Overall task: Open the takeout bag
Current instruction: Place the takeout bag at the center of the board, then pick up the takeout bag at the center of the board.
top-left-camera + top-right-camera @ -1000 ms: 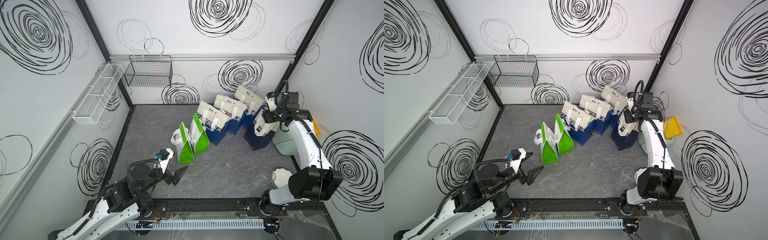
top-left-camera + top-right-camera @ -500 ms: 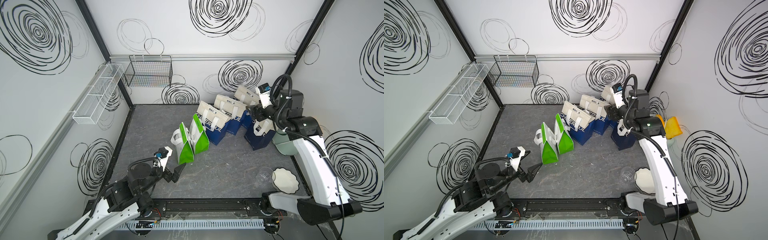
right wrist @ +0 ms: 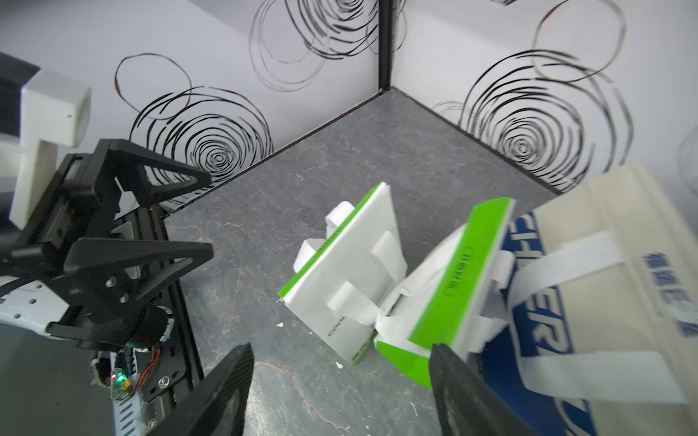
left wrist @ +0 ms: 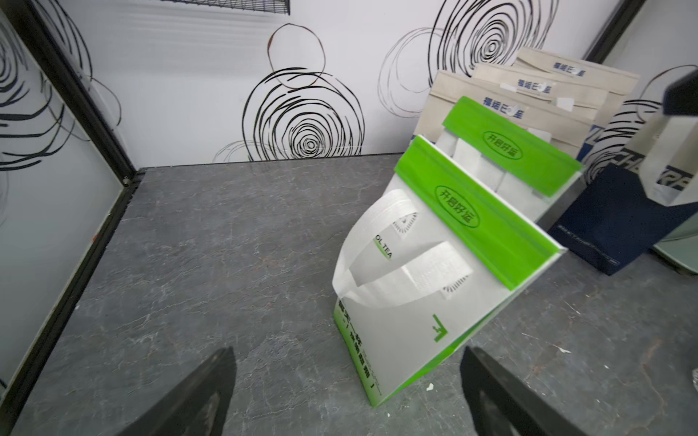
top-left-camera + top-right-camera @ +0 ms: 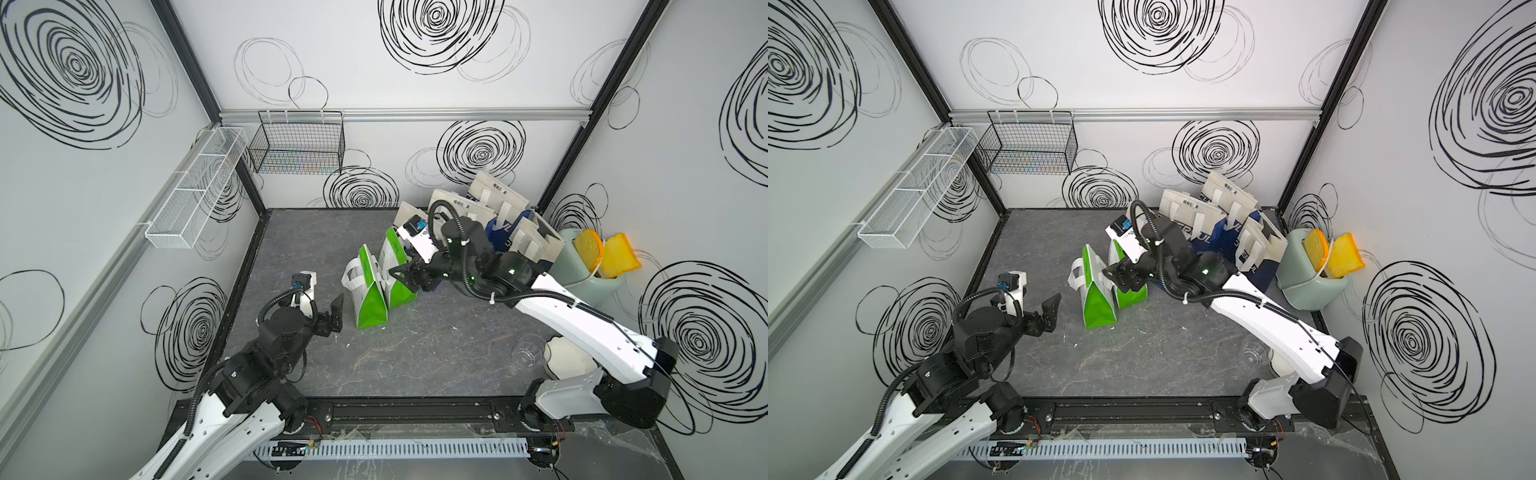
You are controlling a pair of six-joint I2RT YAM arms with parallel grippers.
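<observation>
**Open jaws on either side of the two green takeout bags**

Two green-and-white takeout bags, the front bag [image 5: 371, 311] and the rear bag [image 5: 395, 251], stood upright and shut in the middle of the surface [image 5: 415, 357]. They touched at the base, and their folded green top strips ran roughly from the front rail towards the back wall.

The left jaws, on the left arm [image 5: 282, 332], were spread fully and empty. They sat well above the surface, just beside the front bag, and faced its broad handle side, so that the bag lay ahead of them in the left wrist view.

The right jaws, on the right arm [image 5: 552, 303], were wide apart and held nothing. They hung over the front end of the rear bag, whose lower corner lay between them in the right wrist view.

Each arm was thus near one bag. Which bag would be opened first could not be told.

One second earlier, the right arm had been back among the blue-and-cream bags [image 5: 498, 195] with its jaws narrower, and it had since swung forward. The left jaws had edged a little away from the front bag.
</observation>
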